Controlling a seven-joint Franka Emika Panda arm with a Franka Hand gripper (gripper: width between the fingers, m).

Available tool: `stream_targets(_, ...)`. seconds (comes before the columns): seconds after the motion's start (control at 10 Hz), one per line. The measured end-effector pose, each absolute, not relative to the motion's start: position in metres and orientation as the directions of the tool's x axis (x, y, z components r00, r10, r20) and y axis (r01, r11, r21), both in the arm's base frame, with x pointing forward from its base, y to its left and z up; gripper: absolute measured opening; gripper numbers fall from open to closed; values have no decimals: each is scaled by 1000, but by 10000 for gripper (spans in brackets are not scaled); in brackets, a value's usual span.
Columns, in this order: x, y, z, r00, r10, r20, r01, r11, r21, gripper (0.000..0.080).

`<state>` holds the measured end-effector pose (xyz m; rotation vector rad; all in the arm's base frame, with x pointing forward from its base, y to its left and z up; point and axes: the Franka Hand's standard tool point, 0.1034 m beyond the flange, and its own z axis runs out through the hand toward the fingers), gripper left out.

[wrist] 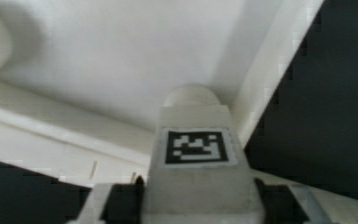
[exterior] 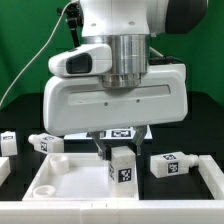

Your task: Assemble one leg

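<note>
Legs are what you look for, so start close. In the wrist view you see one leg (wrist: 197, 140) right in front of you, standing between the gripper (wrist: 190, 196) fingers. It has a rounded tip and a black-and-white square tag on the face turned to you. The fingers are on both of its sides, but the gripper is still closing and not yet clamped on this leg. Behind the tip you see the big flat white panel (wrist: 149, 55), with a curved white shape in one corner, and dark bench past the panel's edge.

In the exterior view you see the same leg (exterior: 122, 166) upright under the gripper (exterior: 121, 156), low over the panel (exterior: 70, 178). You cannot tell if the leg's bottom touches the panel. The panel lies flat on the black bench (exterior: 170, 190), and it has a round dip (exterior: 57, 159) near its corner on the exterior view's left.

Look a bit farther. A second leg (exterior: 172, 164) lies on its side on the bench, on the exterior view's right, just beside the panel. A third leg (exterior: 45, 143) lies on the exterior view's left, behind the panel. A fourth leg (exterior: 8, 141) sits at the exterior view's left edge. Behind it all hangs a green wall (exterior: 30, 40).
</note>
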<state>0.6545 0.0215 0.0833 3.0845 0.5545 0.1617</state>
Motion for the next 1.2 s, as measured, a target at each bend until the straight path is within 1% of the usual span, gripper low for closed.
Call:
stream_targets(0.1,655,22,83,933,346,101,346,-938,21,281)
stream_targets(0.4,654,22,83,980,172,103,173,-985,2,281)
stream_targets(0.5,654,25,83,994,11,105,13,-1000,-18,281)
stream_targets(0.6,654,29,83,989,-106,106,-104,-994,-31,281)
stream_targets(0.9,653,38,83,883,-461,88,-457,-887,-67,282)
stream_targets(1.1,653,43,82,765,-640,74,-635,-768,-84,282)
stream_targets(1.2,653,43,83,715,-696,67,-691,-717,-90,282)
